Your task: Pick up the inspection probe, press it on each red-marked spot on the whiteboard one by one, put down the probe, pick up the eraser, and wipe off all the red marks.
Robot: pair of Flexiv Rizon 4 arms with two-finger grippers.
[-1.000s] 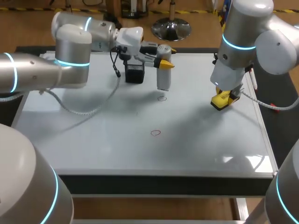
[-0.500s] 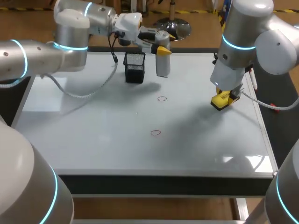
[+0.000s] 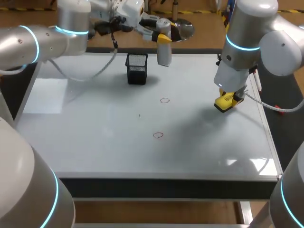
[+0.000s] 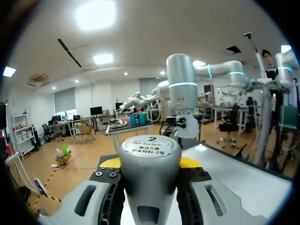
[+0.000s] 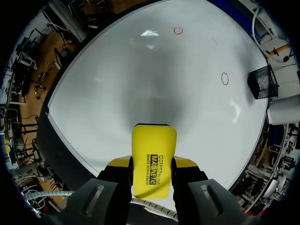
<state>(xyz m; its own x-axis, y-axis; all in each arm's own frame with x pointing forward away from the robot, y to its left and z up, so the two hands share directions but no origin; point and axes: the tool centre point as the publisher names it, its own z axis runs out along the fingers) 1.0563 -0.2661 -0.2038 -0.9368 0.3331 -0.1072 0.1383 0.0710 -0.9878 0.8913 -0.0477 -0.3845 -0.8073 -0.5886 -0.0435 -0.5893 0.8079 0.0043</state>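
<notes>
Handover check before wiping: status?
Left gripper shut on probe, raised at far whiteboard edge. Right gripper shut on eraser, right side. Two red marks unwiped; mesh basket clear of them.

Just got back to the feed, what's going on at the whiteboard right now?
The left gripper is shut on the probe, holding it up in the air at the whiteboard's far edge, beside the mesh basket. The right gripper is shut on the eraser at the board's right side. Two red marks are on the board, both unwiped.
</notes>
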